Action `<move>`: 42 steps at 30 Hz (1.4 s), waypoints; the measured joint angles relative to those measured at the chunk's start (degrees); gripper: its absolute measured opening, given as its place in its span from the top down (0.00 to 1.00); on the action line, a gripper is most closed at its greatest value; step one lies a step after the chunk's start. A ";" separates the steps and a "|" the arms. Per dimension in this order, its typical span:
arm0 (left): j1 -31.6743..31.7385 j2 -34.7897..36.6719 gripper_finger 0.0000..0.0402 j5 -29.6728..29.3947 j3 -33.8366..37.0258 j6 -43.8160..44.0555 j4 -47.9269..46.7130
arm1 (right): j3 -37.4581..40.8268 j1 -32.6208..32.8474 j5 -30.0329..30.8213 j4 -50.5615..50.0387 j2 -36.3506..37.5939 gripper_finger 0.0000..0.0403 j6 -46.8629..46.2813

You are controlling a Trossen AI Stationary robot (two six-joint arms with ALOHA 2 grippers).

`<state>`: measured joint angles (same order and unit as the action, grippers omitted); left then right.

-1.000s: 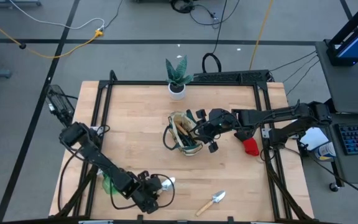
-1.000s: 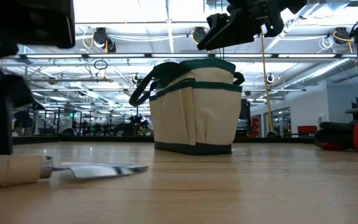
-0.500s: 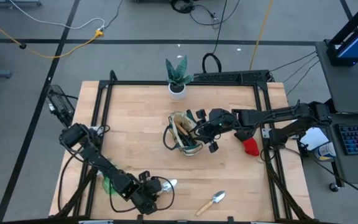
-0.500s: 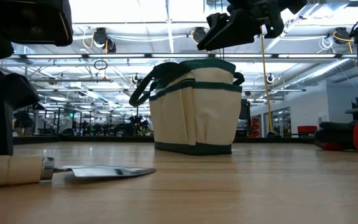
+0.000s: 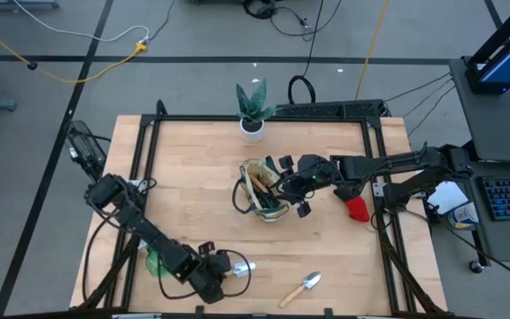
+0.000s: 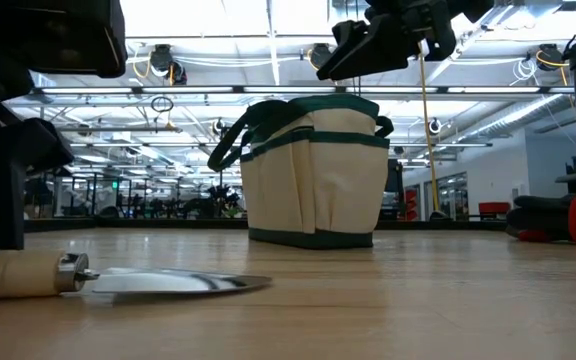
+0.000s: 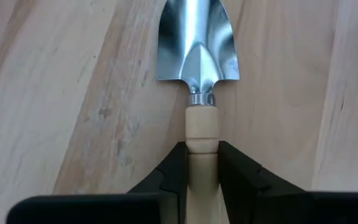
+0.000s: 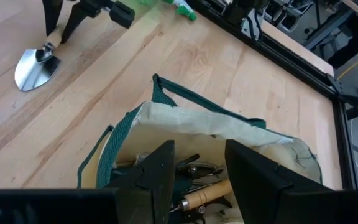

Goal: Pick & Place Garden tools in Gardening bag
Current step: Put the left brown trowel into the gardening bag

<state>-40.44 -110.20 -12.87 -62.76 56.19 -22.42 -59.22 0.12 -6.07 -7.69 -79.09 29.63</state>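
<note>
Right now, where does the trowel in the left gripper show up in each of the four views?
High view: trowel near the table's front edge, at the left gripper.
Low view: lower left, blade flat on the wood.
Left wrist view: centre, handle between the fingers, which are on its sides.
Right wrist view: upper left corner.
Shared landmark: the bag, seen in the high, low and right wrist views.
</note>
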 joint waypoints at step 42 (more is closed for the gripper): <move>20.38 26.89 0.84 -21.31 0.15 -94.11 -15.09 | 8.17 8.22 16.74 10.64 0.90 0.67 -17.85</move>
<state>-20.06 -83.31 -34.18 -62.61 -37.91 -37.51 -51.05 8.34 10.67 2.95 -78.19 11.78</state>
